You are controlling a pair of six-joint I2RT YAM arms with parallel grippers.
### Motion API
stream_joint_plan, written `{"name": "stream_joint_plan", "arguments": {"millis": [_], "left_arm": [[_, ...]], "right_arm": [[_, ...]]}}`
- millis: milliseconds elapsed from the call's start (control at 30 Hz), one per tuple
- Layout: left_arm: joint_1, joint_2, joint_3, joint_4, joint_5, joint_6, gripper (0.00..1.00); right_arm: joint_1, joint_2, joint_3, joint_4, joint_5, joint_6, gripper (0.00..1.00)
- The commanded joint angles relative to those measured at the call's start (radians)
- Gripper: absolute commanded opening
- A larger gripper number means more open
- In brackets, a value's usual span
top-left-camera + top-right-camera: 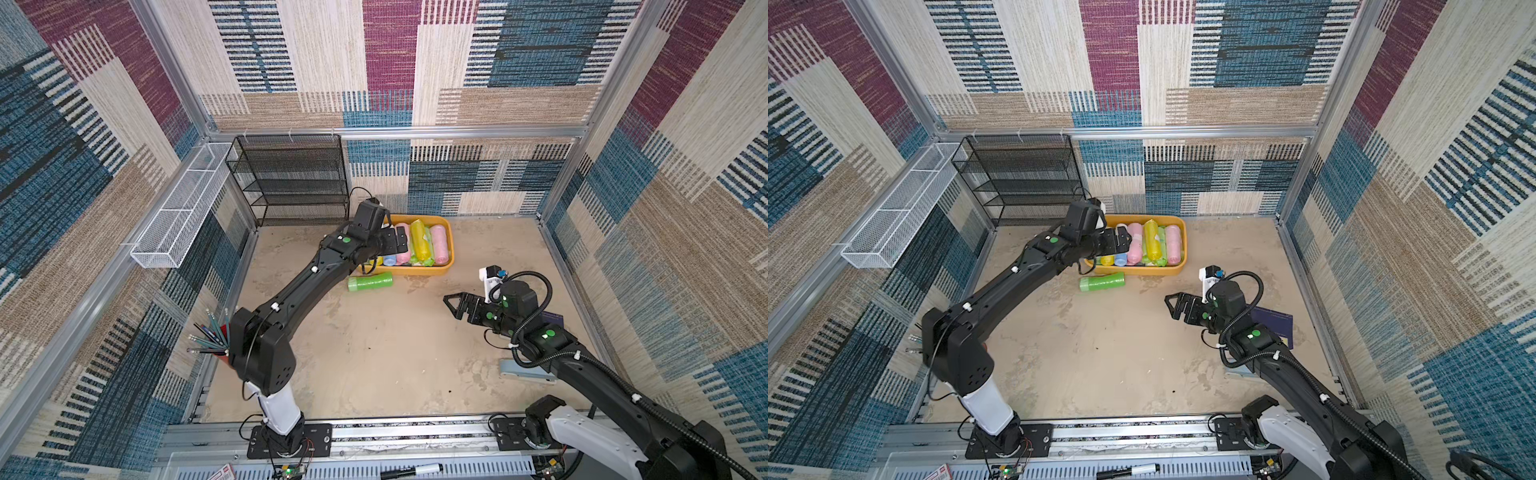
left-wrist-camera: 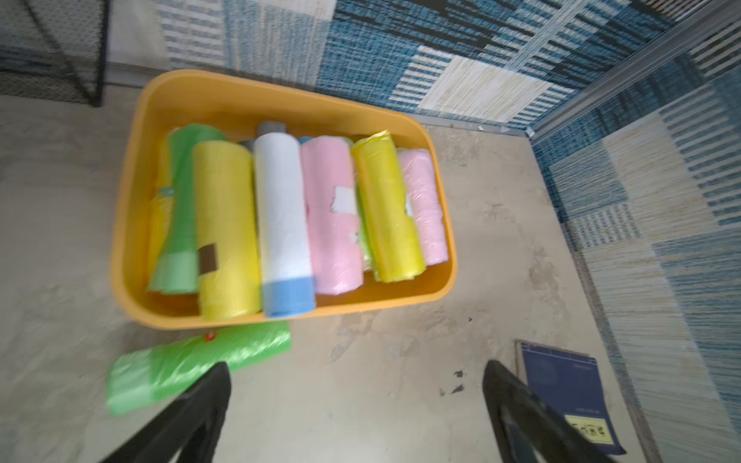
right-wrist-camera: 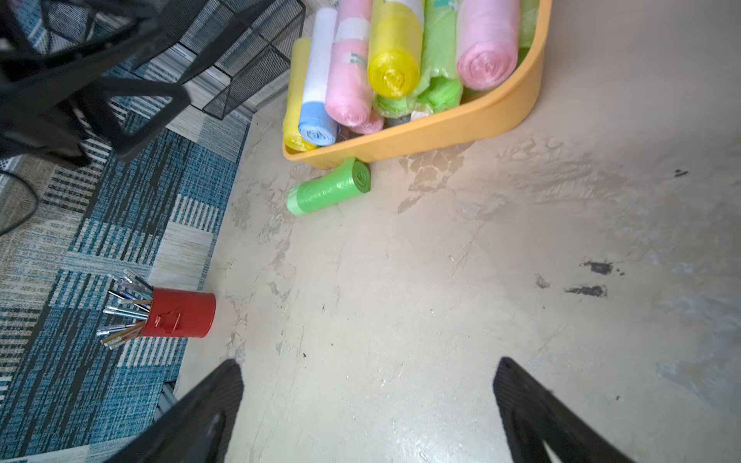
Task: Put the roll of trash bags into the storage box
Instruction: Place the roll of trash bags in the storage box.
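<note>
Both left gripper (image 2: 356, 371) and right gripper (image 3: 369, 364) wide-open, empty; green roll (image 1: 370, 281) outside storage box (image 1: 432, 272)

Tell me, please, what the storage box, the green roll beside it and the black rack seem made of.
The storage box: likely moulded plastic, smooth, slightly shiny, rounded seamless corners. The green roll: thin plastic film, glossy and crinkled, layers visible at its end. The black rack: probably painted metal, fine open mesh on thin frames.
</note>
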State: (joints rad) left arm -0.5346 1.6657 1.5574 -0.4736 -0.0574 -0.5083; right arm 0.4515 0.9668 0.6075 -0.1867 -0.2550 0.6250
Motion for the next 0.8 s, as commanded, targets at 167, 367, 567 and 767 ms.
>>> {"name": "stream_joint_plan", "arguments": {"millis": [167, 367, 567, 767], "left_arm": [[0.010, -0.317, -0.385, 0.163, -0.170, 0.060, 0.98], [0.018, -0.462, -0.510, 0.107, -0.211, 0.052, 0.98], [0.019, -0.605, -0.620, 0.065, -0.221, 0.042, 0.99], [0.022, -0.735, -0.658, -0.014, -0.215, 0.031, 0.98]], "right_arm": [[0.076, 0.128, -0.002, 0.129, -0.017, 0.038, 0.99], [0.151, 0.260, 0.064, 0.171, 0.013, 0.069, 0.99], [0.187, 0.437, 0.207, 0.166, 0.056, 0.033, 0.99], [0.204, 0.690, 0.505, -0.042, 0.060, -0.282, 0.99]]}}
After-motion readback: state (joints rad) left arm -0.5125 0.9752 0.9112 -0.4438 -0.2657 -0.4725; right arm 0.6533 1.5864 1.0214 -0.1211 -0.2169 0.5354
